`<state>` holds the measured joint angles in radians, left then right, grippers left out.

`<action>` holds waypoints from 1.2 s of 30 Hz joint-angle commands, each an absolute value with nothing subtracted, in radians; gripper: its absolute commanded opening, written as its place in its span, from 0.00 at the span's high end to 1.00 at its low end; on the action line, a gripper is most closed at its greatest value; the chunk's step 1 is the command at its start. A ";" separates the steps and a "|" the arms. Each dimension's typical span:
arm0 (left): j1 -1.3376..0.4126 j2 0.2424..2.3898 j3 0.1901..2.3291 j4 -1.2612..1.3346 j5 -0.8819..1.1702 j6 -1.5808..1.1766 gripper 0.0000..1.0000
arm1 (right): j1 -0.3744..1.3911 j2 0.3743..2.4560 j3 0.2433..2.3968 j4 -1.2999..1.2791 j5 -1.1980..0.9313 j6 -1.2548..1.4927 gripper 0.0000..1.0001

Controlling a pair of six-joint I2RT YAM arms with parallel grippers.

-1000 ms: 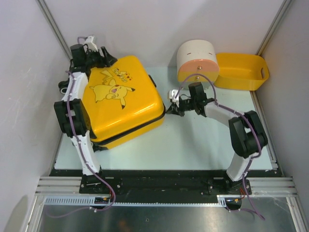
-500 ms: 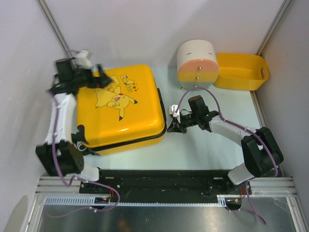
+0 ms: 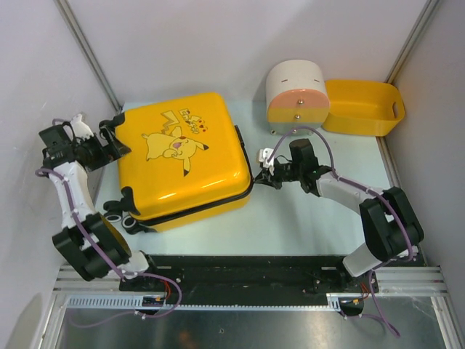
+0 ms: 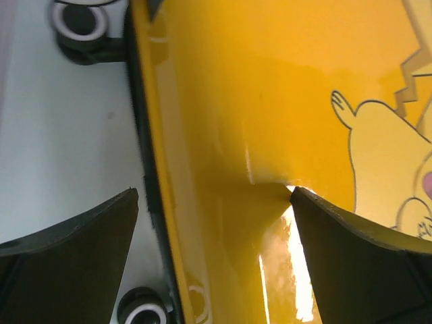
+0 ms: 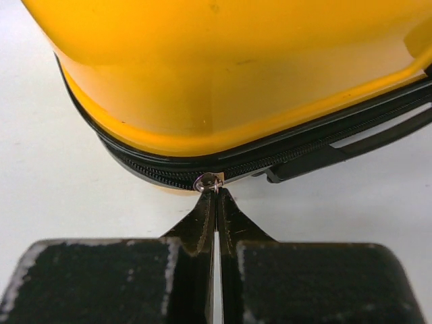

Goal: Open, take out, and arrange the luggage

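Note:
The luggage (image 3: 182,163) is a yellow hard-shell suitcase with a Pikachu print, lying flat and zipped on the left half of the table, wheels at its near left. My left gripper (image 3: 115,139) is open at its left edge. In the left wrist view the gripper (image 4: 214,196) straddles the shell's rim (image 4: 270,101), one finger over the table, one over the lid. My right gripper (image 3: 261,175) is at the suitcase's right edge. In the right wrist view it (image 5: 214,196) is shut on the metal zipper pull (image 5: 208,181) on the black zipper line.
A cream-and-pink round box (image 3: 298,91) and a yellow plastic basket (image 3: 363,107) stand at the back right. Walls close in on the left and right. The suitcase's black wheels (image 4: 81,20) and side handle (image 5: 351,152) stick out from it.
My left arm has swung out to the left, from the suitcase's far corner to its left edge. The suitcase has turned and shifted. My right gripper stays on the zipper.

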<state>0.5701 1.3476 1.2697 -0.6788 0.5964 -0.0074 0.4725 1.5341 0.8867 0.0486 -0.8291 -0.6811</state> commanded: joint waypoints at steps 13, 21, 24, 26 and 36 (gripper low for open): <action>0.460 1.664 1.425 -0.695 0.778 0.123 0.12 | 0.576 1.614 0.996 0.137 -0.953 -0.755 1.00; 0.353 1.787 1.543 -0.707 0.730 0.195 0.17 | 0.779 1.482 0.910 0.057 -0.924 -0.625 1.00; 0.351 1.802 1.546 -0.712 0.732 0.222 0.18 | 0.714 1.512 0.910 0.101 -0.853 -0.643 1.00; 0.353 1.813 1.557 -0.715 0.732 0.225 0.19 | 0.623 1.567 0.910 0.204 -0.784 -0.667 1.00; 0.341 1.876 1.632 -0.719 0.719 0.233 0.22 | 0.449 1.798 1.022 0.707 -0.505 -0.627 1.00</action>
